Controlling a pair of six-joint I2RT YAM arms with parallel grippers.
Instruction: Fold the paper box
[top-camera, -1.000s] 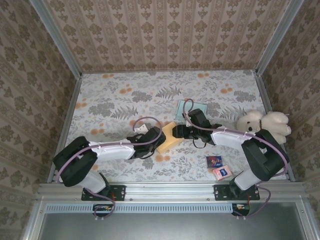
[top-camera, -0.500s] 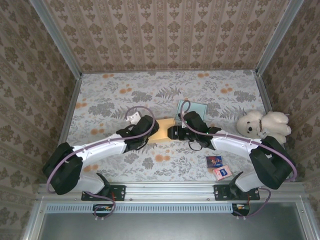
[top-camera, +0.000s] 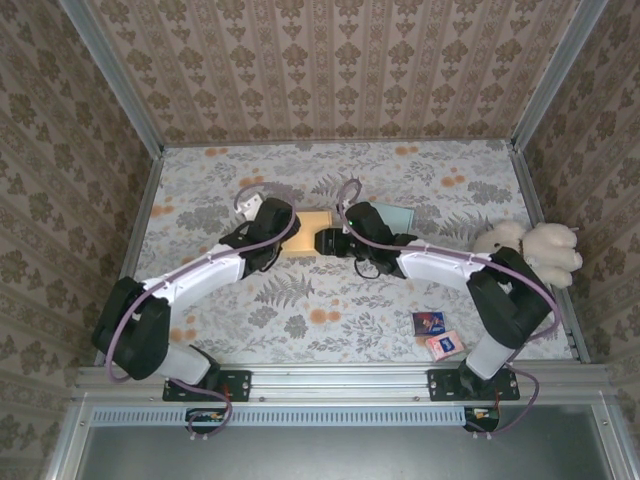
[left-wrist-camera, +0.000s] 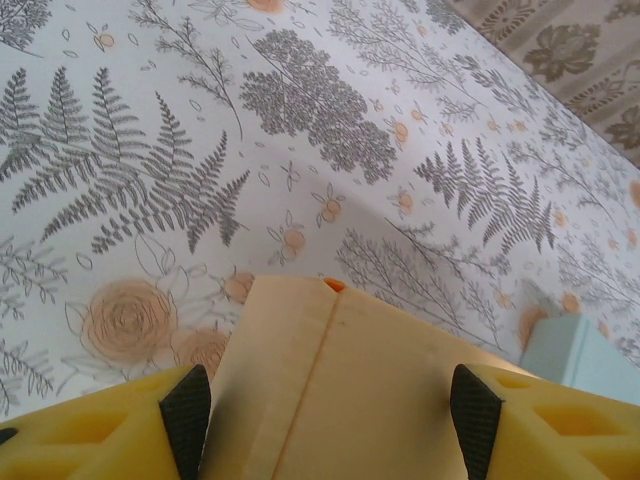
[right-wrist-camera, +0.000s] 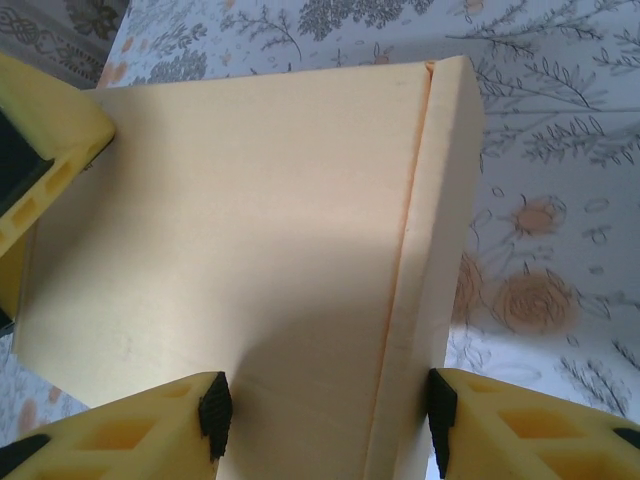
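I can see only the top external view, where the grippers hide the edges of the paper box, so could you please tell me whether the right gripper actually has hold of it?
Observer: Yes. In the right wrist view, the right gripper has its pads against both sides of the cream paper box.
Operator: Thank you. And the left gripper?
Observer: Likewise. In the left wrist view, the left gripper has the box between its pads, one at each side.
Operator: Is any fold visible?
Observer: A straight crease runs the length of the box's top face, close to one long edge.
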